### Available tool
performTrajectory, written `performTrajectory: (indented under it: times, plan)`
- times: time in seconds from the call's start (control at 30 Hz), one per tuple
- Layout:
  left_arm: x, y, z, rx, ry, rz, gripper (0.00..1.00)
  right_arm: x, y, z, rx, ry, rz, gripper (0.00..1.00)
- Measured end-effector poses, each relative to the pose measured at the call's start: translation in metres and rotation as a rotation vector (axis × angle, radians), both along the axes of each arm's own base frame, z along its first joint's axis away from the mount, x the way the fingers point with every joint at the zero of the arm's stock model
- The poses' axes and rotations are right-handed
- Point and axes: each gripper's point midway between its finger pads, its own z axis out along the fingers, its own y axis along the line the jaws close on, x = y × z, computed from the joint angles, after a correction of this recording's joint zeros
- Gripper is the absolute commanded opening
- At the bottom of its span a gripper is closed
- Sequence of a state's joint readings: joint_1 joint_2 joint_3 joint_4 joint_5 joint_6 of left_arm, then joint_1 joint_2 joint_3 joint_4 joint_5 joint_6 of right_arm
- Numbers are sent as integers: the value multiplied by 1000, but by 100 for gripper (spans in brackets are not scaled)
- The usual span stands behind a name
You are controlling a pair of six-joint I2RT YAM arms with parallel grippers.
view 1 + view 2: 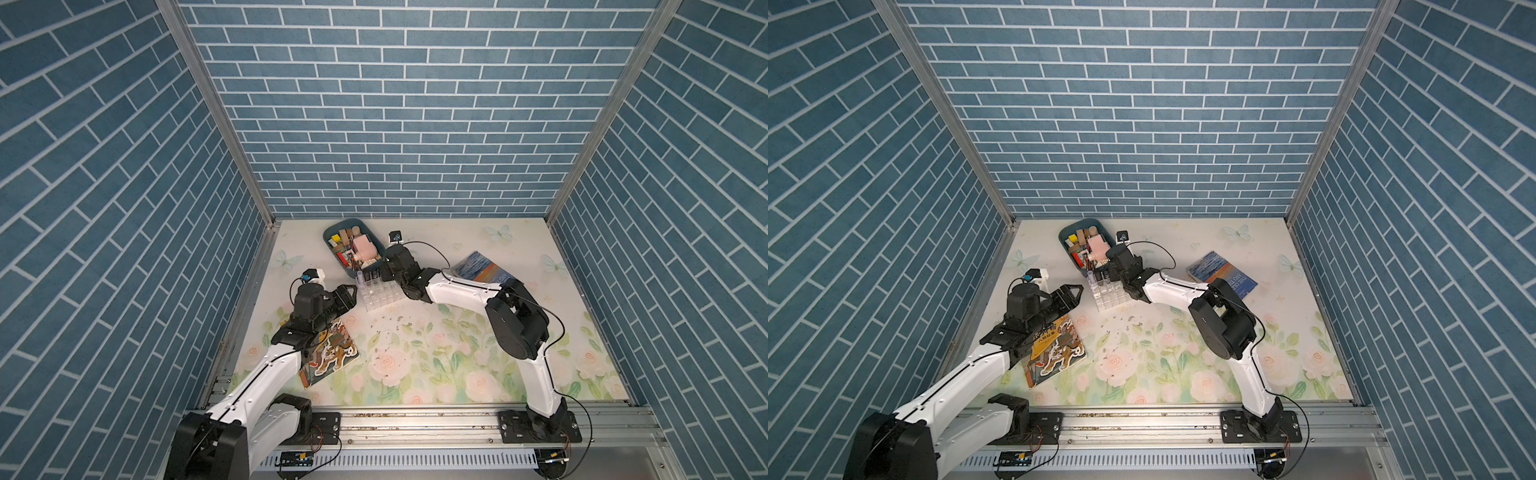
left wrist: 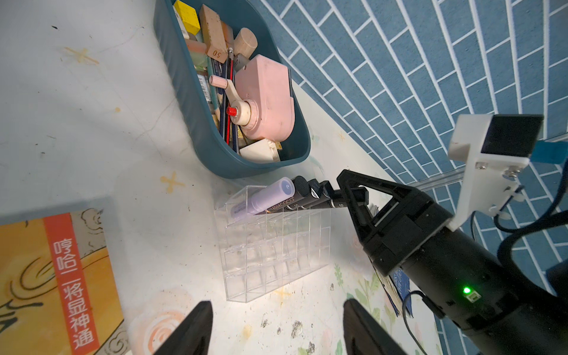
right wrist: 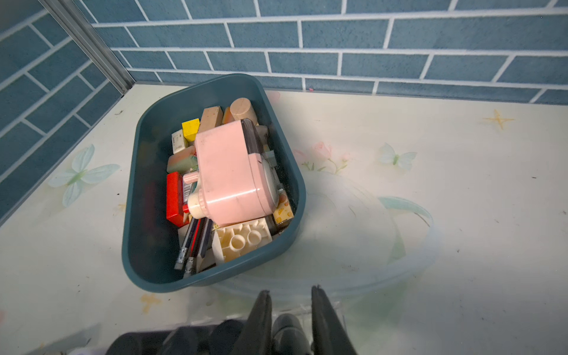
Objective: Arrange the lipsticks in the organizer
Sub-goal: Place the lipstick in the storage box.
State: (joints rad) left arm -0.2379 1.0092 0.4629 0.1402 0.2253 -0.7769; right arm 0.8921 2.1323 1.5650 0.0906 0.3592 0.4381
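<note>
Apparently the step in hand is the seating of 1 black lipstick into the far row of the organizer (image 2: 270,255).

Starting from the left, the left pincer (image 2: 278,325) hovers released, its jaws spread and nothing between them. The organizer stands just in front of its tips, and a book (image 2: 46,276) lies at its side.

Beyond this pincer, the far row of cells already holds the lavender lipstick (image 2: 264,196) and several black lipsticks (image 2: 299,186), side by side and leaning. The nearer rows look empty. The teal tray (image 2: 184,92) is just behind the rack.

At the right, the right pincer (image 2: 353,196) is clenched on the black lipstick (image 2: 338,203) at the end of that row. The tube is between its fingers and points down into the end cell. I cannot tell if it touches the bottom.

I judge the next move needs a straight push down, then a gentle release and a clean lift, so the light rack does not tip. The free left pincer could steady it.
</note>
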Motion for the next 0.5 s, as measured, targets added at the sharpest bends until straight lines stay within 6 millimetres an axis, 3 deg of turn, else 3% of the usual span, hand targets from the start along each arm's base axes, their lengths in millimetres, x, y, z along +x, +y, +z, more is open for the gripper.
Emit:
performTrajectory:
  times: [0.07,0.23,0.37,0.5]
  plan:
    - [0,0,0,0,1,-1,71,1,1,-3,-3,0,0,14]
    - [0,0,0,-1,1,-2,71,2,3,-6,-20,2,14,42]
    - [-1,2,1,7,-3,2,71,-1,5,-3,-10,18,36,50]
    - [-1,7,4,34,-16,10,71,-3,-1,20,53,30,48,50]
